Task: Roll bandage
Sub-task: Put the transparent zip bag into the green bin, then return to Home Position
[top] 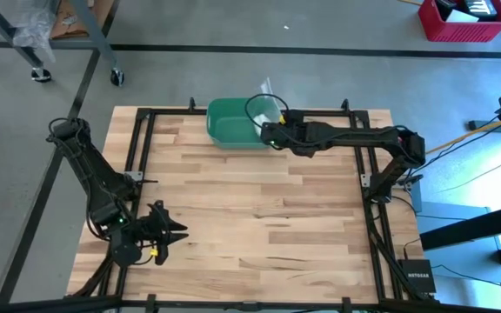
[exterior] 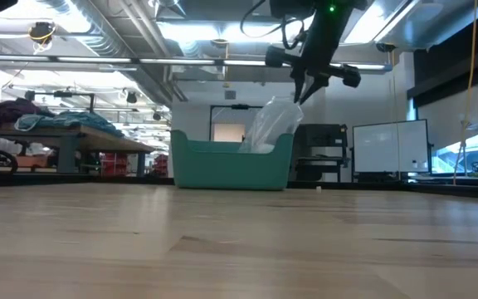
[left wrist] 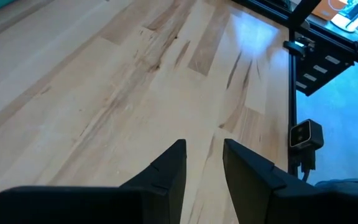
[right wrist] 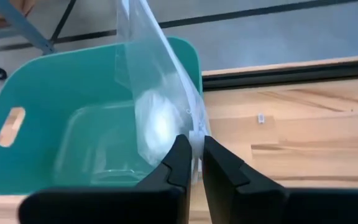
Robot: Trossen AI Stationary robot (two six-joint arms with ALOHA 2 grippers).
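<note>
A clear plastic bag (right wrist: pixel 148 74) with a white bandage roll (right wrist: pixel 157 121) inside it hangs at the right end of a teal bin (top: pixel 233 122) at the table's far edge. My right gripper (right wrist: pixel 196 146) is shut on the bag, above the bin's right rim (exterior: pixel 287 141); the low view shows the bag (exterior: pixel 268 124) slanting down from the gripper (exterior: pixel 299 95) behind the bin's near wall. My left gripper (left wrist: pixel 204 152) stands open over bare wood near the table's near left corner (top: pixel 177 233), with nothing between its fingers. My right gripper pinches an edge of the clear bag (right wrist: pixel 194 127) between its two fingers, right beside the white roll. The fingers come slanting down from the table's right side. The bag hangs below them, its lower part hidden behind the bin's near wall (exterior: pixel 231 162).
A dark metal frame (top: pixel 142 156) runs around the wooden tabletop (top: pixel 259 217), whose middle lies bare. The bin (right wrist: pixel 42 93) has a slot handle in its wall. Beyond the far edge lie floor, a cart's wheels (top: pixel 116 78) and a red crate (top: pixel 464 22).
</note>
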